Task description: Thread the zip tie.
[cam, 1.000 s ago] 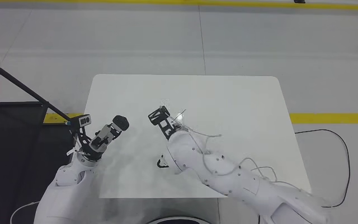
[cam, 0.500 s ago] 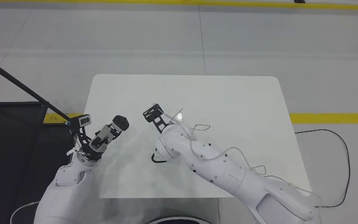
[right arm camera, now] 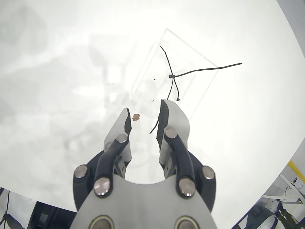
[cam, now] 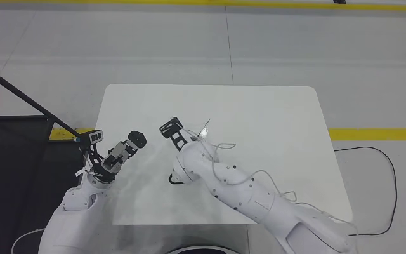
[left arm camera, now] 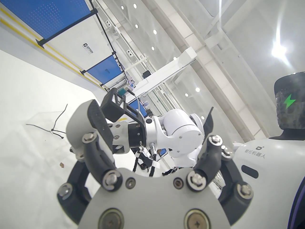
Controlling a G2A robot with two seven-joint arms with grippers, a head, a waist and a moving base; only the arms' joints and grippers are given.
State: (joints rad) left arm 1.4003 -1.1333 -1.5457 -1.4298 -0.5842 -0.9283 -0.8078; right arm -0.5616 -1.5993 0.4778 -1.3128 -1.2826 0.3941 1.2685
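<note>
Zip ties (right arm camera: pixel 171 76) crossed in a clear tray (right arm camera: pixel 193 48) on the white surface (right arm camera: pixel 71 48), just ahead of the right gripper (right arm camera: pixel 145 107) — its fingers apart, holding nothing — left gripper (left arm camera: pixel 152 113) with fingers spread wide

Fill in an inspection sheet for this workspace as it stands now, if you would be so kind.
Surface: white table.
Job's things: black zip ties, crossed, lying in a clear tray; one tail reaches past its edge.
Clutter: small brown crumb on the table.
Grippers: right gripper open and empty, above the table just short of the tray; left gripper open and empty, tilted upward.
Cables: white cables along the right arm; black cable on the floor.
Surroundings: grey floor with yellow lines; black panel.
</note>
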